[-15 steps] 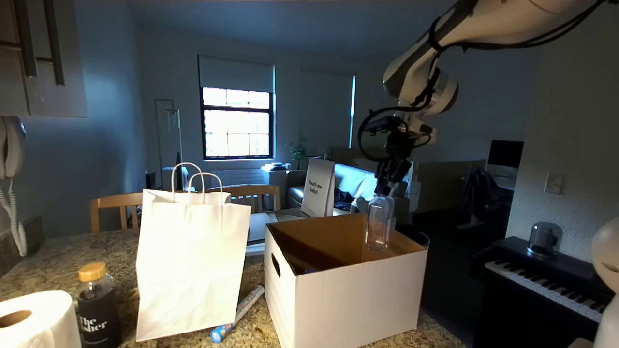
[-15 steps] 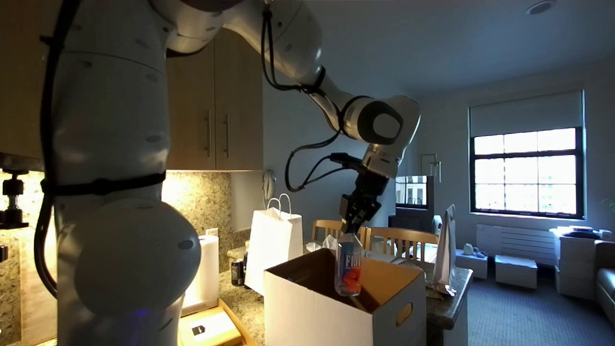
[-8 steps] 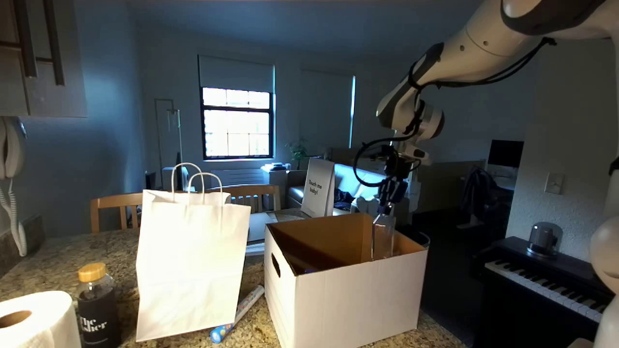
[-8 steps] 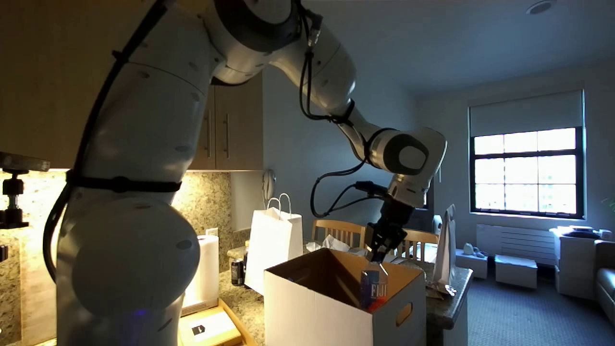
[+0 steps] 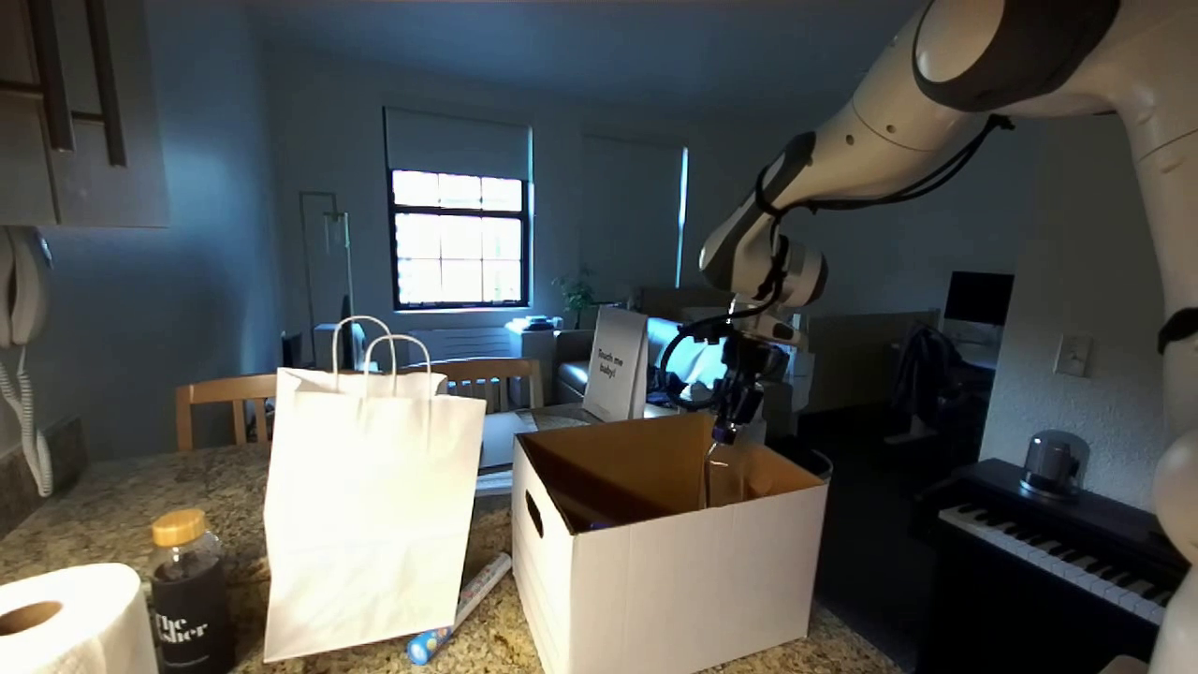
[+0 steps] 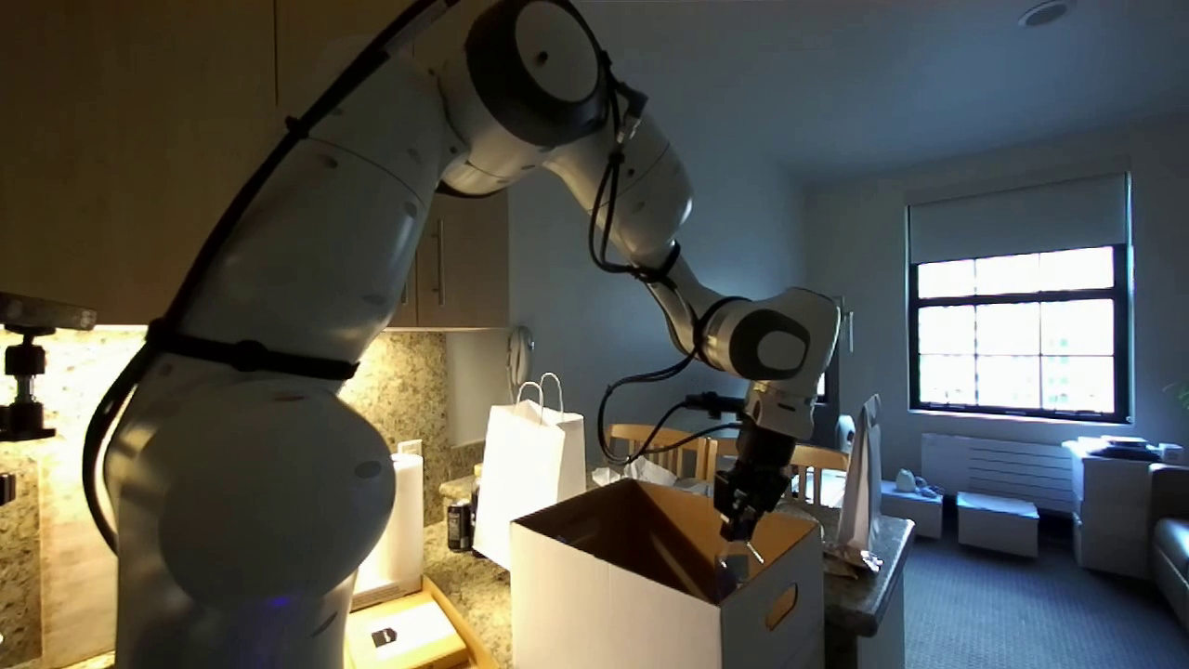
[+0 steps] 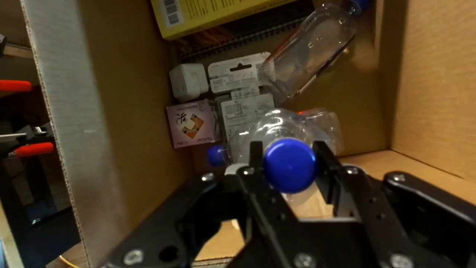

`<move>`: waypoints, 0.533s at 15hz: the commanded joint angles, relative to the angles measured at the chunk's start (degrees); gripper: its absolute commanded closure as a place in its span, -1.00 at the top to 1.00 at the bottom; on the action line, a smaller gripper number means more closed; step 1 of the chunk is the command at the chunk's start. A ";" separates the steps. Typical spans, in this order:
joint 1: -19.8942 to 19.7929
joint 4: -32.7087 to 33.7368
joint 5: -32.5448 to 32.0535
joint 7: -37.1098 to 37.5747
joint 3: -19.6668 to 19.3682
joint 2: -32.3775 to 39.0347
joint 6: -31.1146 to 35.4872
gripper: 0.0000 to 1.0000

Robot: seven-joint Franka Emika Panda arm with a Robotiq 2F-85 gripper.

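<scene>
Both my jaws press in on one clear bottle (image 5: 724, 476) at its blue cap (image 7: 290, 165), with only the cap's width between them. On the counter (image 5: 103, 501) sits one big white box (image 5: 674, 590), and my bottle hangs partly down inside it. I think going in is nearly done; letting go is left to do. Inside I count one yellow pack (image 7: 208, 15), seen only in part, two more bottles (image 7: 308, 56) lying down, maybe two white cards (image 7: 240, 111), one purple box (image 7: 191, 124) and one small white block (image 7: 189, 83).
</scene>
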 commanded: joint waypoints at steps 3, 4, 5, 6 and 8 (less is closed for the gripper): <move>-0.30 -1.95 0.68 0.46 0.82 0.67 2.88 -0.72; -0.63 -2.06 1.39 0.02 0.94 0.56 2.69 -0.49; -0.95 -2.34 2.12 -0.41 1.01 0.31 2.72 0.22; -1.23 -2.79 2.73 -0.60 0.96 -0.04 2.86 0.24; -1.88 -3.31 3.88 -0.73 0.83 -0.38 2.55 0.47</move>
